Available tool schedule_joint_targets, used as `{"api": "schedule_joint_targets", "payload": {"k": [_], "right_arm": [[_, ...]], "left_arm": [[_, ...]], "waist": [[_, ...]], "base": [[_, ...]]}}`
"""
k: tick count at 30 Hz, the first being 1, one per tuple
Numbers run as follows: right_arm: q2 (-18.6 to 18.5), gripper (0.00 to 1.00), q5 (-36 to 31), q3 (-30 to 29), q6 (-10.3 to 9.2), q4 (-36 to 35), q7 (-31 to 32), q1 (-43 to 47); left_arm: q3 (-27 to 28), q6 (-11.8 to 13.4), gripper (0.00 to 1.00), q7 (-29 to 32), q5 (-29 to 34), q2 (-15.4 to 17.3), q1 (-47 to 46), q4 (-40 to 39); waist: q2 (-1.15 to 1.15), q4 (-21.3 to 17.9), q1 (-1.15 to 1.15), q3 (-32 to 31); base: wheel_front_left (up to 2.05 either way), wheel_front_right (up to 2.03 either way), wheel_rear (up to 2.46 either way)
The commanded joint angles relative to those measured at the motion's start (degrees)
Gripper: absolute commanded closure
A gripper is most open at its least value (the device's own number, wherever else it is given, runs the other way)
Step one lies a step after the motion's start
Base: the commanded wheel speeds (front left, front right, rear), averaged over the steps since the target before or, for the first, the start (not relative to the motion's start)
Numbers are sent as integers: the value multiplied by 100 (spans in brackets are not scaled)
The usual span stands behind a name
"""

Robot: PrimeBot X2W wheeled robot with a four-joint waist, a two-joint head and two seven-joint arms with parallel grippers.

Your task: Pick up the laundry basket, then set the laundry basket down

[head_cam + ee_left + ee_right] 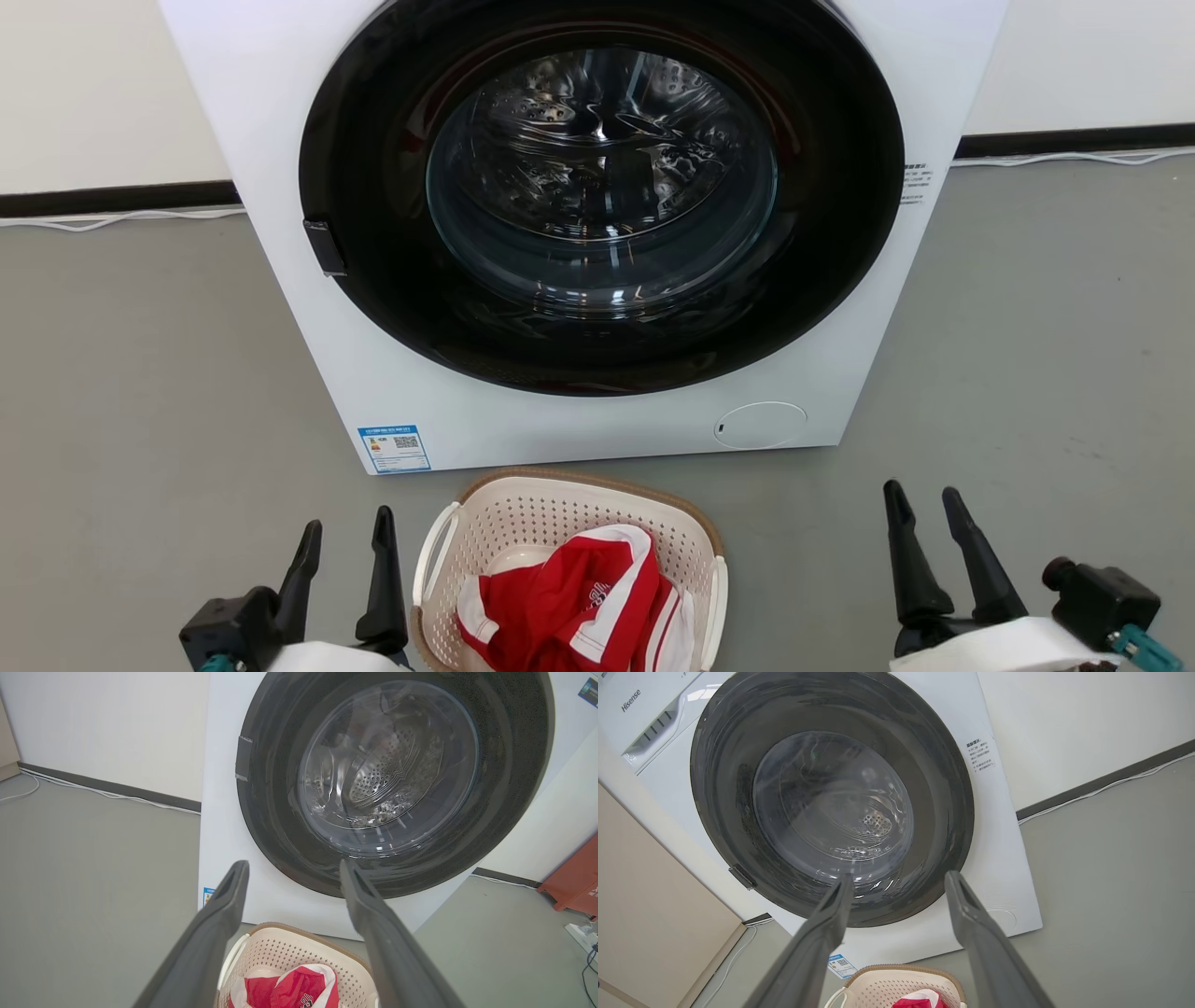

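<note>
Just beside left gripper [347, 521] sits laundry basket [560, 519].

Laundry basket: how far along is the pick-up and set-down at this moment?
Done: nothing yet; the laundry basket sits on the floor before the washing machine, a red-and-white garment inside. In hand: the left gripper and right gripper flank it, both open, holding nothing. Still to do: grasp, lift, set down.

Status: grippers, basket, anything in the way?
Left gripper open, beside laundry basket; right gripper open, well clear. Basket on floor, red-and-white garment inside. Washing machine right behind it.
</note>
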Motion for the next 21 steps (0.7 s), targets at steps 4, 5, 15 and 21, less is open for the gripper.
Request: {"api": "schedule_joint_targets", "payload": {"k": [4, 5, 15, 21], "right_arm": [[-64, 0, -418, 176, 35, -261, -183, -122], [-65, 0, -490, 188, 35, -268, -200, -121], [-72, 0, -1164, 249, 38, -377, -368, -120], [-75, 0, -1485, 264, 40, -428, -452, -103]], "left_arm": [[74, 93, 0, -140, 446, 57, -105, -260], [63, 104, 0, -157, 518, 59, -98, -266], [-9, 214, 0, -328, 1211, 65, -66, -392], [-44, 246, 0, -414, 1539, 61, -33, -434]], "waist": [[0, 9, 0, 26], [0, 11, 0, 32], [0, 17, 0, 82], [0, 11, 0, 87]], "base": [[0, 0, 0], [0, 0, 0], [0, 0, 0], [0, 0, 0]]}}
